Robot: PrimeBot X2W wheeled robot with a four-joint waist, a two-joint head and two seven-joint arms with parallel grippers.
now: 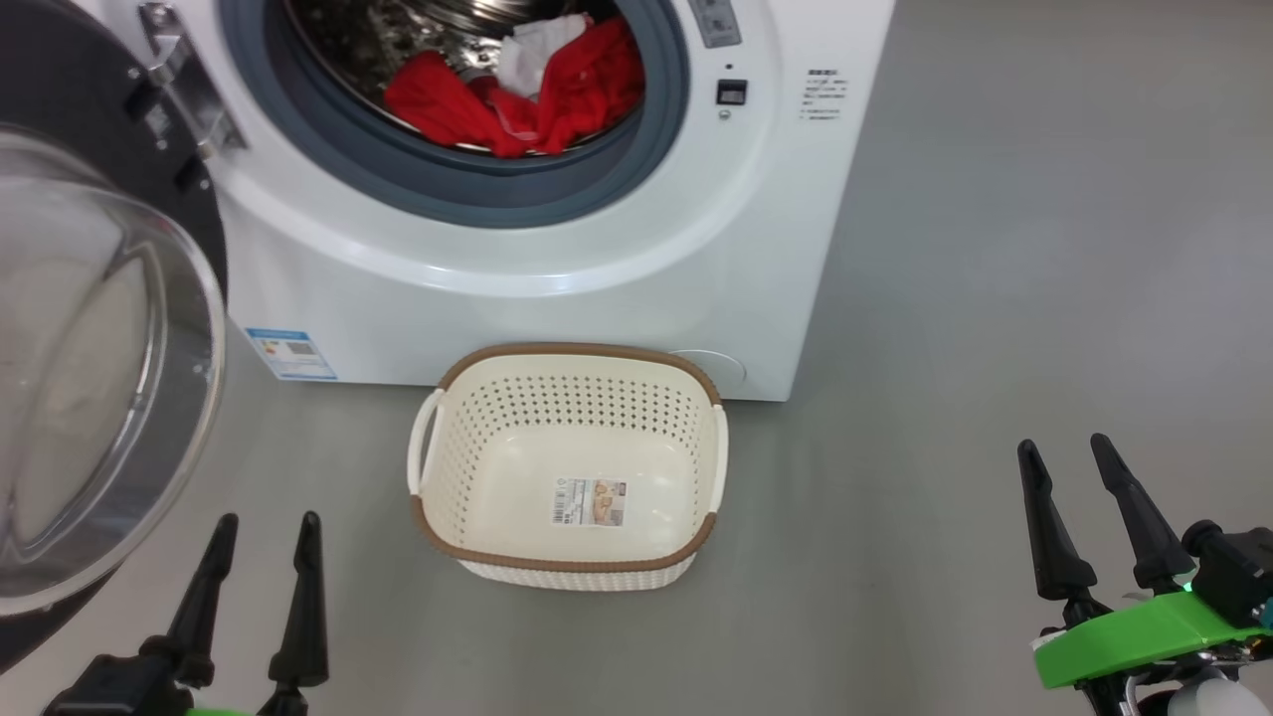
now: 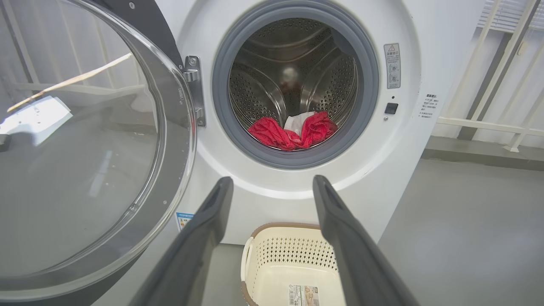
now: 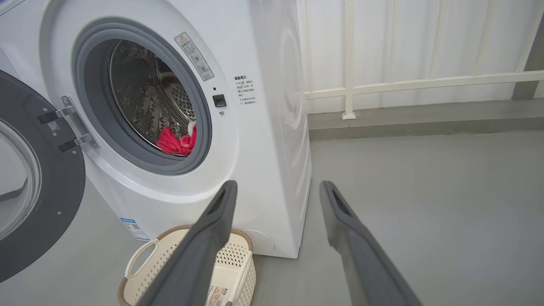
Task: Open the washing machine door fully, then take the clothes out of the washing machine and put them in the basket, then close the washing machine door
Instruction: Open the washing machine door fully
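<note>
The white washing machine [image 1: 557, 288] stands ahead with its round door [image 1: 90, 378] swung wide to the left. Red clothes [image 1: 527, 94] with a white patch lie at the drum's front lip, also seen as clothes [image 2: 293, 129] and clothes [image 3: 176, 142]. The cream basket [image 1: 567, 562] sits on the floor in front of the machine, holding only its sticker. My left gripper [image 1: 267, 532] is open at the lower left, beside the door's glass bowl. Over at the lower right, my right gripper [image 1: 1069, 457] is open too, well right of the basket. Nothing is between either pair of fingers.
Grey floor [image 1: 1044, 249] spreads right of the machine. A white railing [image 3: 403, 80] and pale wall stand behind it. The open door [image 2: 85, 148] takes up the left side of the left wrist view, close to my left fingers [image 2: 204, 229].
</note>
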